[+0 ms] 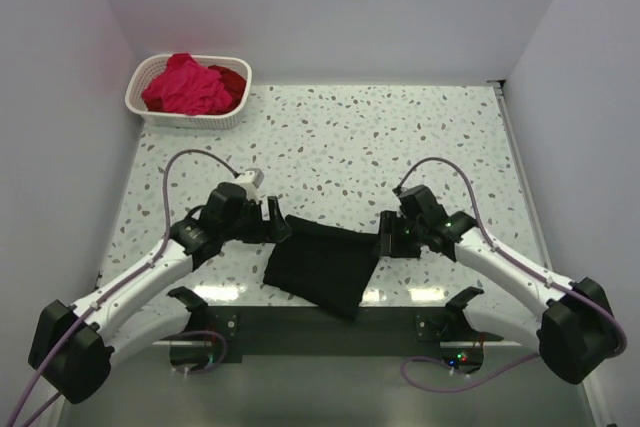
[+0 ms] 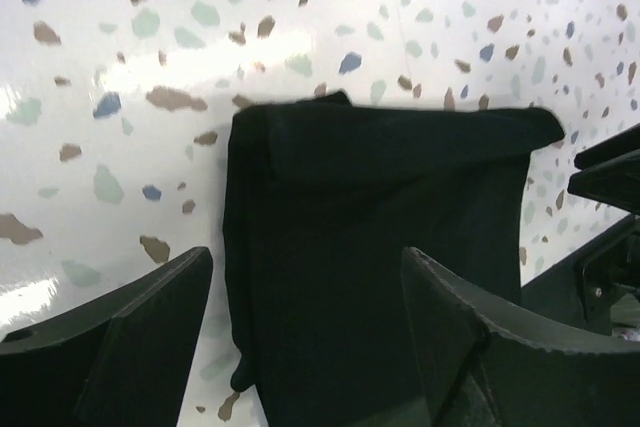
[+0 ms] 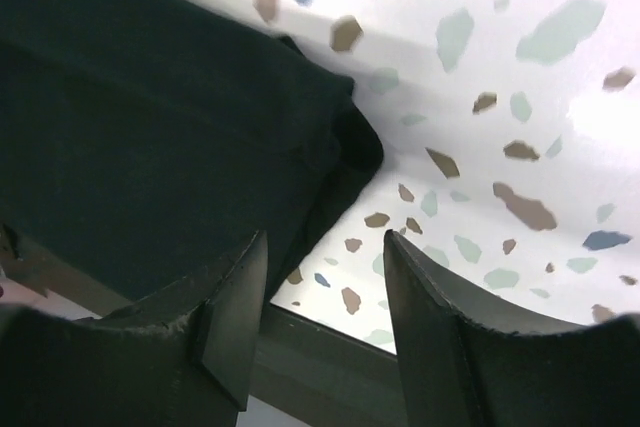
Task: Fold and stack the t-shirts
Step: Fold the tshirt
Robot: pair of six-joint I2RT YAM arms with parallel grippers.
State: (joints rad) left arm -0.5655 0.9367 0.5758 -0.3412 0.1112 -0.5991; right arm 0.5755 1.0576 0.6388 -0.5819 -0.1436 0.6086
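A black t-shirt [image 1: 322, 265] lies folded into a compact rectangle near the table's front edge, one corner over the dark front strip. It also shows in the left wrist view [image 2: 380, 247] and the right wrist view [image 3: 150, 147]. My left gripper [image 1: 275, 219] is open and empty, just above the shirt's left end [image 2: 305, 347]. My right gripper [image 1: 385, 239] is open and empty at the shirt's right corner [image 3: 325, 277]. Magenta-pink shirts [image 1: 183, 84] and a deep red one [image 1: 232, 80] lie crumpled in a white basket [image 1: 190, 118] at the far left.
The speckled terrazzo table [image 1: 400, 137] runs to white walls on three sides. A dark strip [image 1: 400, 322] borders the near edge between the arm bases. The white lattice basket stands in the back left corner.
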